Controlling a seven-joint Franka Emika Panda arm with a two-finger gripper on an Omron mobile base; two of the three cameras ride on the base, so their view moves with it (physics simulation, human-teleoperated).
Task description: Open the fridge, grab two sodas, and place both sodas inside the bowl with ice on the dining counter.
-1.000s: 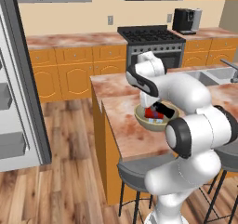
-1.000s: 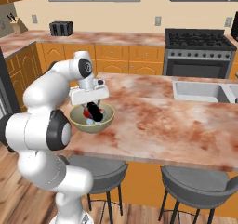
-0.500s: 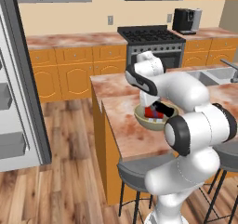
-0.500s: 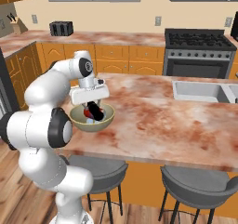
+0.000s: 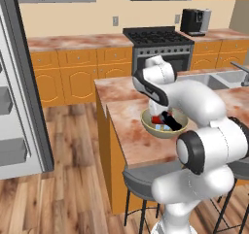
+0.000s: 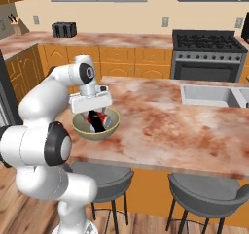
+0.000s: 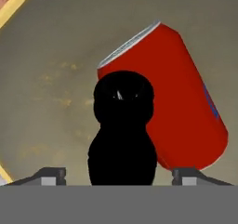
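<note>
Black plastic is the nearest thing to the pincer (image 7: 118,174): the slim black bottle (image 7: 122,130) lies aslant between the two finger tips (image 7: 51,175), and these are spread wide, with a gap on each side of it, so the pincer looks released and grips nothing. Just behind the bottle, touching it or nearly so, the red can (image 7: 174,97) lies tilted with its silvery top close to the bottle's head. Both rest inside the olive bowl (image 6: 113,127), and the bowl sits on the pink marbled worktop (image 6: 160,121), near the edge where the stools (image 6: 206,194) are. A little pale ice (image 5: 162,127) shows beside the bottle.

My judgement is that both sodas are delivered and only the retreat remains. The risk is in that retreat: if the hand lifts at a slant, a finger tip could catch the bottle's shoulder and tip it against the can, or drag the bowl toward the worktop edge.

On the can there is a small blue mark along the side, but I cannot read any letters; the bottle shows no label.
</note>
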